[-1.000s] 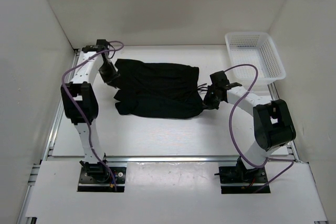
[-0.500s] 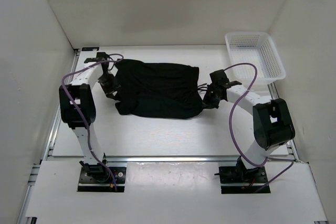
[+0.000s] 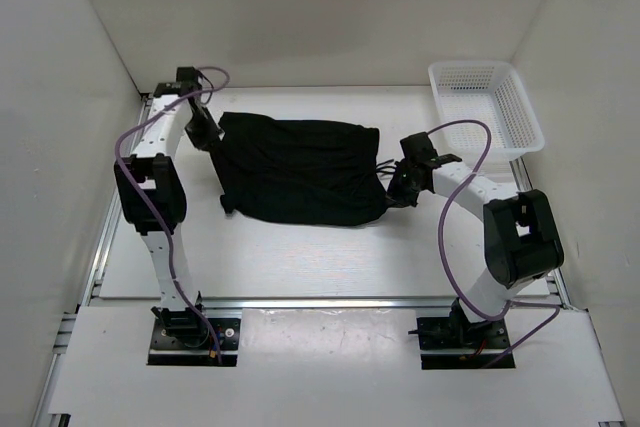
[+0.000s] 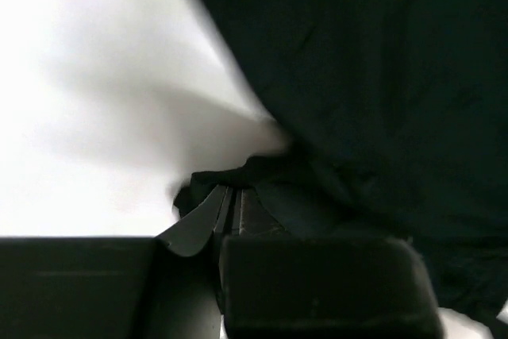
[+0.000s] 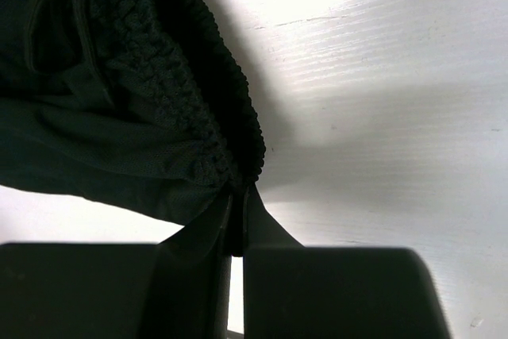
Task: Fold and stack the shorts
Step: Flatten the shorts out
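My left pincer [image 4: 230, 200] is clenched on a small bunch of black cloth midway along the left edge of the shorts [image 3: 300, 172], which I take to be the leg end. My right pincer [image 5: 236, 196] is clenched on the gathered elastic of the waistband at the opposite end. The shorts lie spread across the middle of the bench [image 3: 330, 257], somewhat nearer its far edge, with their length running from the left side toward the right. I hold them by the two ends and not by the middle because soft cloth sags wherever nothing carries it. With a grip at each end I can draw the cloth flat and, I judge, bring one end over the other for a clean fold. Each pinch takes only a little of the edge, so a hard pull might slip it free. The near-left corner of the shorts is held by nothing and rests on the bench. The white basket [image 3: 520, 117] sits at the far-right corner, apart from the shorts and out of my way
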